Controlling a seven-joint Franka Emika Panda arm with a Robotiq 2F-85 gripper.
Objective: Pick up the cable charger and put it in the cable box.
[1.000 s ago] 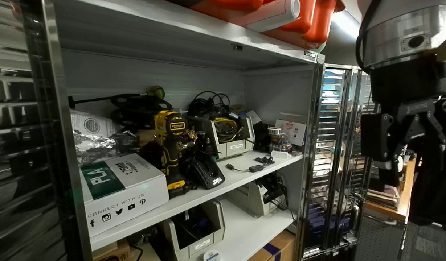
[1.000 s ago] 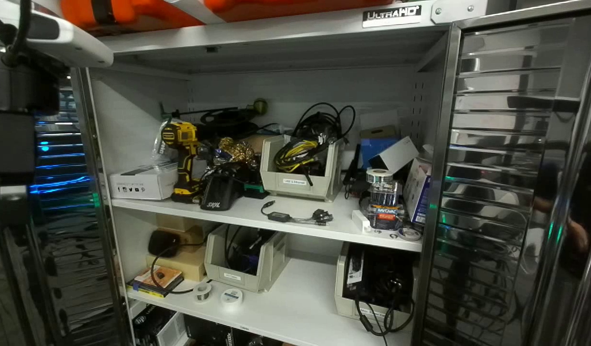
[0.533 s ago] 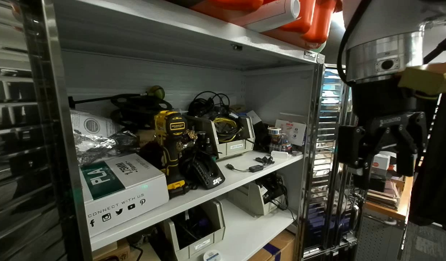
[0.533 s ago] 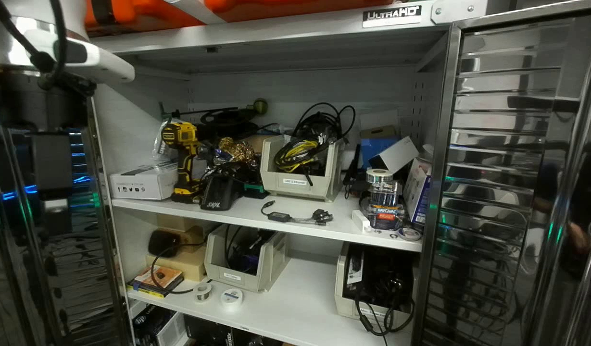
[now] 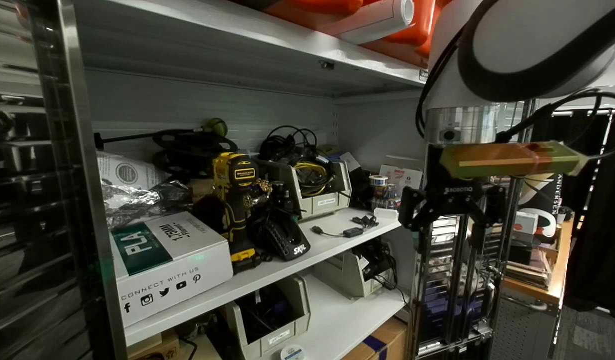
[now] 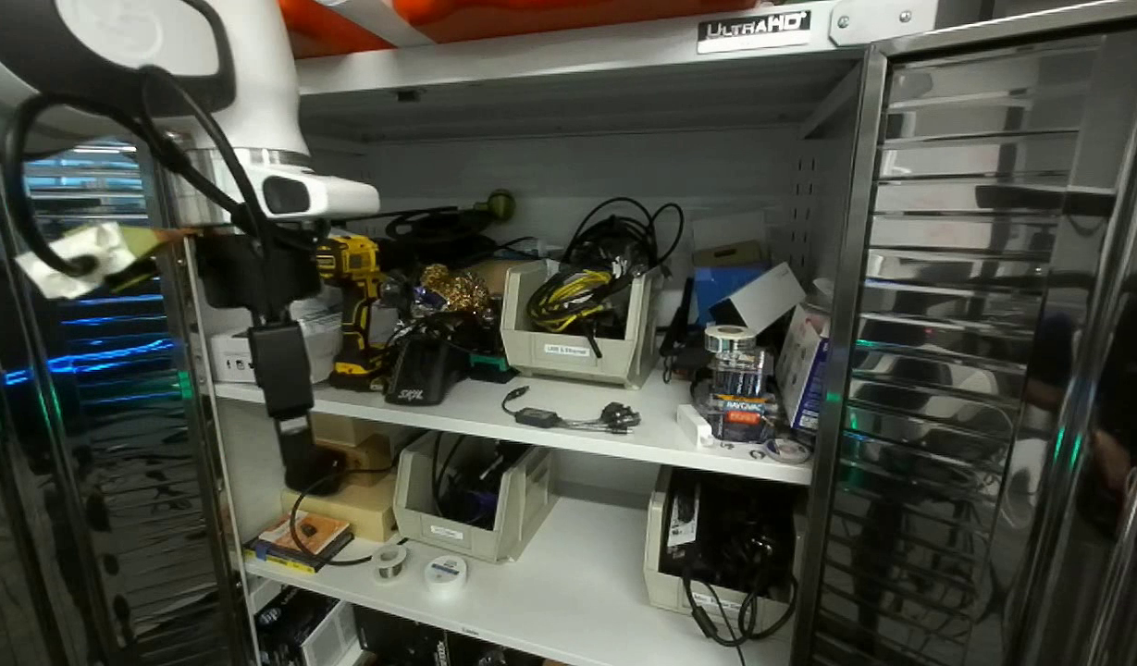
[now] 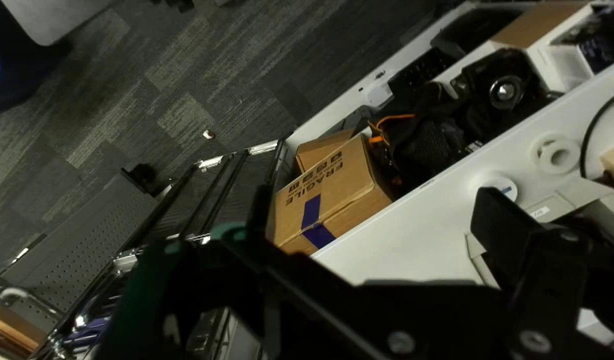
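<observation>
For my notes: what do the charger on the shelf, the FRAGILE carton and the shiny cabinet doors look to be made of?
Charger: probably plastic with little shine, judging by its smooth, dark body; too small to be sure.
FRAGILE carton: cardboard, matte, shown by brown faces and creased edges.
Cabinet doors: likely polished metal, since they mirror their surroundings, though a glossy coating is possible.

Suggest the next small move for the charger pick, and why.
I'd probably ease the open pincer toward the charger without closing: the charger lies loose on a shelf, both exterior views show the pincer off to one side of it, holding nothing, and the wrist view doesn't show the charger.
</observation>
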